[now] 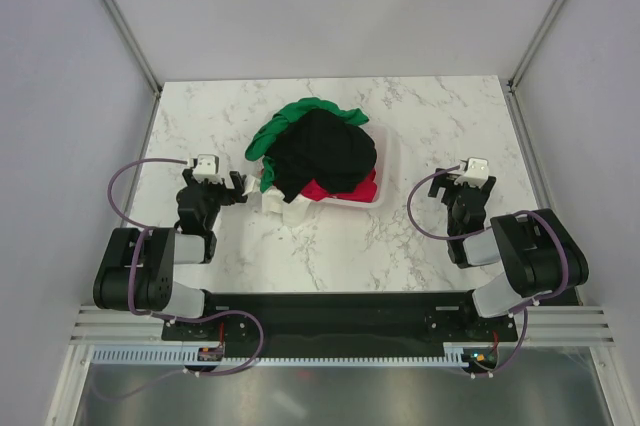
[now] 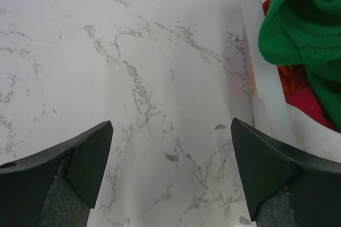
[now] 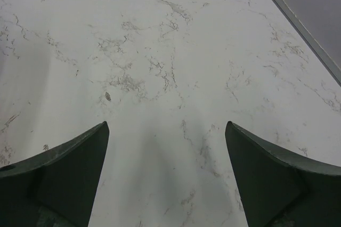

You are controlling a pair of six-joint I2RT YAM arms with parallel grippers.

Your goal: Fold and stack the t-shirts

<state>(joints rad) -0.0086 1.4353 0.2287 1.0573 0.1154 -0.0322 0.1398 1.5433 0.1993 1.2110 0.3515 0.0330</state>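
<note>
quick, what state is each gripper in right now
Left gripper: open, holding nothing.
Right gripper: open, holding nothing.

The black t-shirt point(image 1: 325, 151) lies heaped over the basket point(image 1: 290, 208) and hides nearly all of it in the top view, leaving only strips of white rim. Beneath it the green t-shirt point(image 1: 272, 134) shows only along the far edge and down the left side, and a red t-shirt point(image 1: 358, 189) only as a sliver at the near right. How many garments lie under them cannot be told. In the left wrist view the green t-shirt is cut off by the top and right edges. The orange-red cloth point(image 2: 292, 78) below it is too little exposed to tell whether it is one garment or two. The fingers point(image 2: 80, 168) of the left hand point(image 2: 171, 126) and the fingers point(image 3: 74, 168) of the right hand point(image 3: 167, 126) run off the bottom edge of their own views.
</note>
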